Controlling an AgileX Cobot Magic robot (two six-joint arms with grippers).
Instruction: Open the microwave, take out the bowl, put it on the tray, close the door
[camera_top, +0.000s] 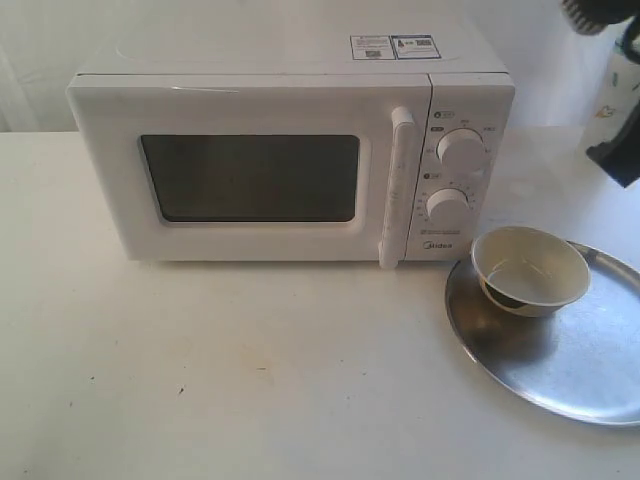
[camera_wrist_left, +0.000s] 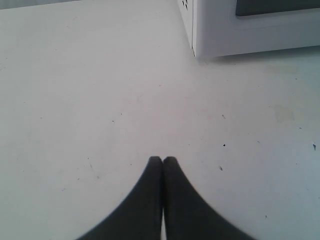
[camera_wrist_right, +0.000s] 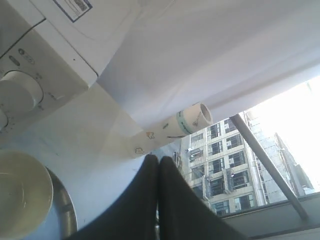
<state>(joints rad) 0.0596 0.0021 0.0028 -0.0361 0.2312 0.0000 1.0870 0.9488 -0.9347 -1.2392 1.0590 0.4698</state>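
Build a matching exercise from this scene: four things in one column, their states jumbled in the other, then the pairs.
Things
1. door
2. bowl
3. tray
4. left gripper

States
A. shut on nothing, above the table
B. closed, dark window
C. silver, to the right of the microwave
D. tilted, sitting on the tray

Pairs: 1-B, 2-D, 3-C, 4-A

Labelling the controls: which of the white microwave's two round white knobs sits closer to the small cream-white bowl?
The lower round white knob, just above the Midea logo; the upper knob sits higher, farther from the cream-white bowl.
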